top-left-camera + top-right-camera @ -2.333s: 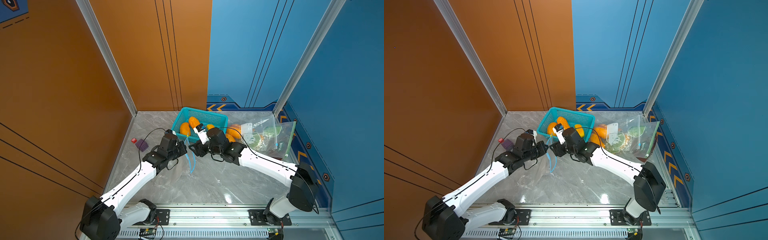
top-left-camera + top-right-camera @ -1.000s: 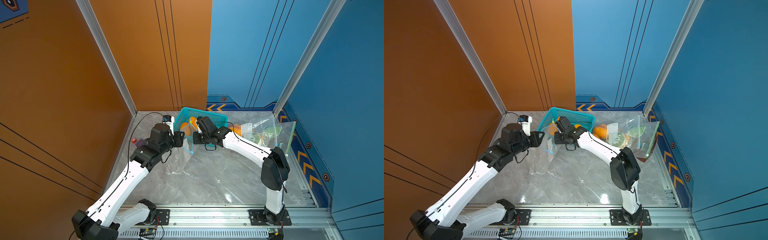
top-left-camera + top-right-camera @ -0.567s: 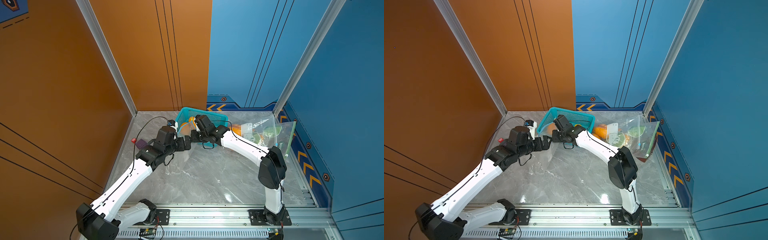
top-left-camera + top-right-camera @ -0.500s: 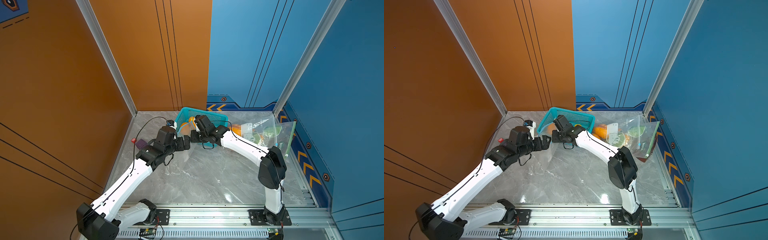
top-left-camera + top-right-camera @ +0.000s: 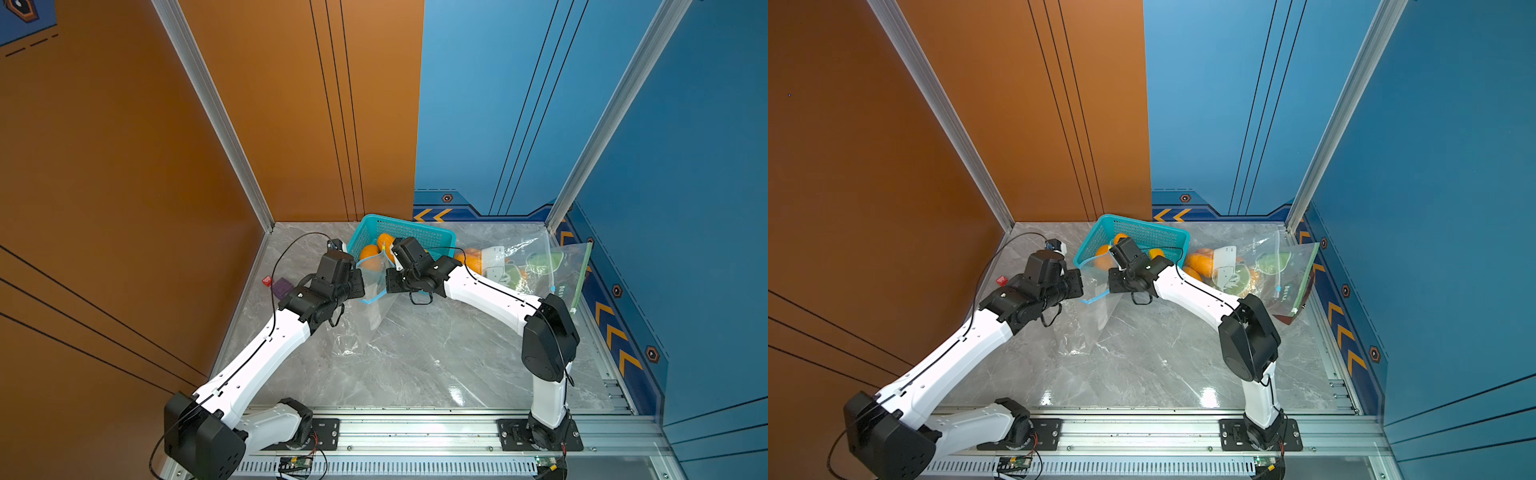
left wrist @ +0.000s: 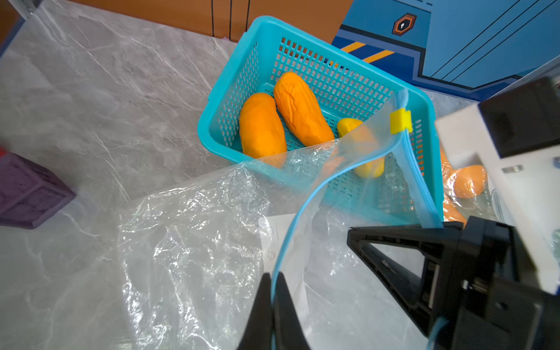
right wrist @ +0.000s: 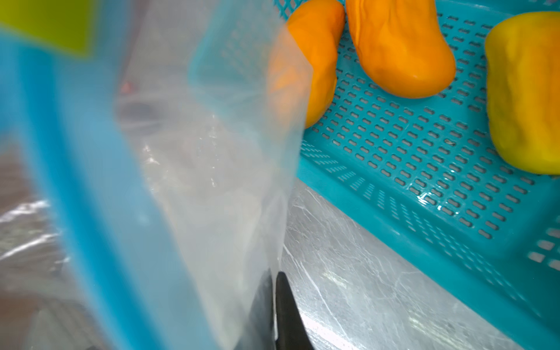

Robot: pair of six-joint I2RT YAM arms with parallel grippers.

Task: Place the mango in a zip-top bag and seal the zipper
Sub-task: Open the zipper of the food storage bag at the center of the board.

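We are pinching the bag (image 6: 197, 230) rim with the left gripper (image 6: 274, 278) and right gripper (image 7: 273, 280), mangoes (image 6: 262, 127) lying just beyond in the basket (image 6: 333, 75).

A clear zip-top bag (image 7: 212, 166), blurred, fills the left half of the frame, with its blue zipper strip (image 7: 91, 197) and a yellow-green slider (image 7: 45, 21) at upper left. At bottom centre the right gripper (image 7: 274, 291) pinches the bag's edge. At right, a teal basket (image 7: 424, 169) on the grey marble table (image 7: 363, 288) holds two orange mangoes (image 7: 400, 45) and a yellow mango (image 7: 527, 91).
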